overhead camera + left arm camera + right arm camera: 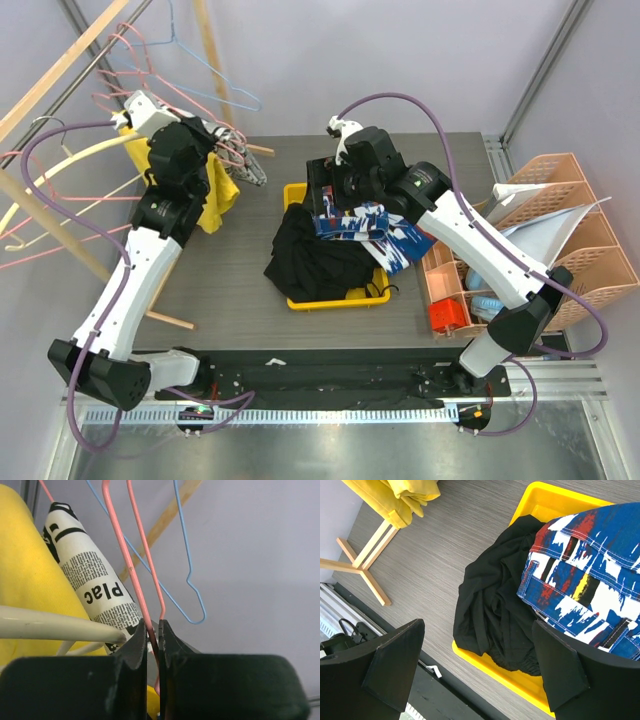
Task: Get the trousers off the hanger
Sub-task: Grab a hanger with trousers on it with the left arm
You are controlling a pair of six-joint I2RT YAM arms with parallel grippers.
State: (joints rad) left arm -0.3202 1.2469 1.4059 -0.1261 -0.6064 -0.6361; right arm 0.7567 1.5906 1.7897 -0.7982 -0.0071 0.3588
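Left end effector (pixel 153 628) high, pinching pink hanger (pixel 131 570); right end effector (pixel 477 647) wide above bin (pixel 550 497).

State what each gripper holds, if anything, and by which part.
The left gripper pinches a pink wire hanger by a straight run of its thin wire. The right gripper has its fingers apart and holds nothing.

You're looking at two matching arms. Left arm (pixel 150 270) and right arm (pixel 470 240) have white link shells, black joint housings and black base blocks. A purple cable (pixel 392 96) runs along each. There's a small green dot (pixel 418 183) on the right arm. Left tool (pixel 154 630) and right tool (pixel 477 625) have matte black, wedge-shaped fingers (pixel 395 670).
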